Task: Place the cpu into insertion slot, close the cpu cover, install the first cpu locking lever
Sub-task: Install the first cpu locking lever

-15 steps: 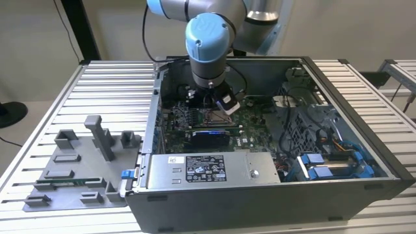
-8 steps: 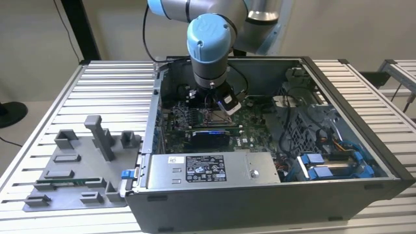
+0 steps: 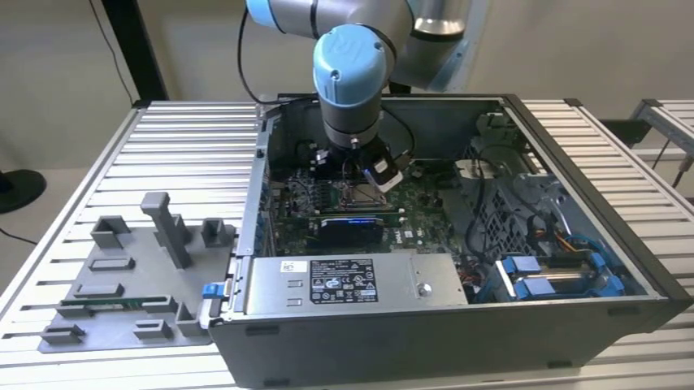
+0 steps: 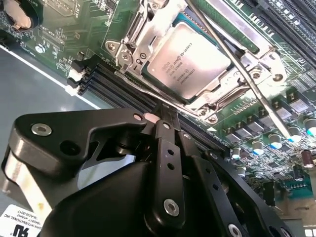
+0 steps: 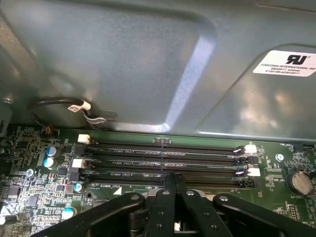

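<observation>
The cpu lies flat in the insertion slot, its silvery top facing up. The cpu cover is down, its metal frame around the chip. One thin locking lever runs slanted across the cover toward the capacitors. A second lever lies along the socket edge nearest my gripper. My black fingers are together with nothing seen between them, their tips just beside that edge and over the memory slots. In the exterior view the gripper is down inside the open computer case, at the socket.
A grey power supply box sits in front of the board, its metal side well away from the gripper. Blue drive brackets are at the exterior view's right. A grey parts fixture lies outside the case on the exterior view's left.
</observation>
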You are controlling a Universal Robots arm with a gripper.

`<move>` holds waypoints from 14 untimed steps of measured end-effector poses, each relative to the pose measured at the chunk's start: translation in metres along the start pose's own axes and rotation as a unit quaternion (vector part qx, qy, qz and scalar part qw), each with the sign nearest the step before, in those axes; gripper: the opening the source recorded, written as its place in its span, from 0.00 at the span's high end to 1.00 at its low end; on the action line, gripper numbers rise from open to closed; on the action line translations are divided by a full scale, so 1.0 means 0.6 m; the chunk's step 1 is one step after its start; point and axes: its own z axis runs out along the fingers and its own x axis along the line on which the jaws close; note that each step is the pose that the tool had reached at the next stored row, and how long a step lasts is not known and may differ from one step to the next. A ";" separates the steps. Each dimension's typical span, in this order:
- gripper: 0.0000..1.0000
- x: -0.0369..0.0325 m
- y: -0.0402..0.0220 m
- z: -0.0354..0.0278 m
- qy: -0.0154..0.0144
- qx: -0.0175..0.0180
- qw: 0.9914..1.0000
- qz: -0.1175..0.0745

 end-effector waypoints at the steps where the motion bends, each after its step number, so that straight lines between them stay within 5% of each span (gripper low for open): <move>1: 1.00 0.000 0.000 -0.001 0.000 0.000 1.000 0.000; 6: 1.00 0.003 0.006 -0.012 0.000 0.000 1.000 0.000; 14: 1.00 0.032 0.008 -0.017 -0.003 -0.001 1.000 -0.002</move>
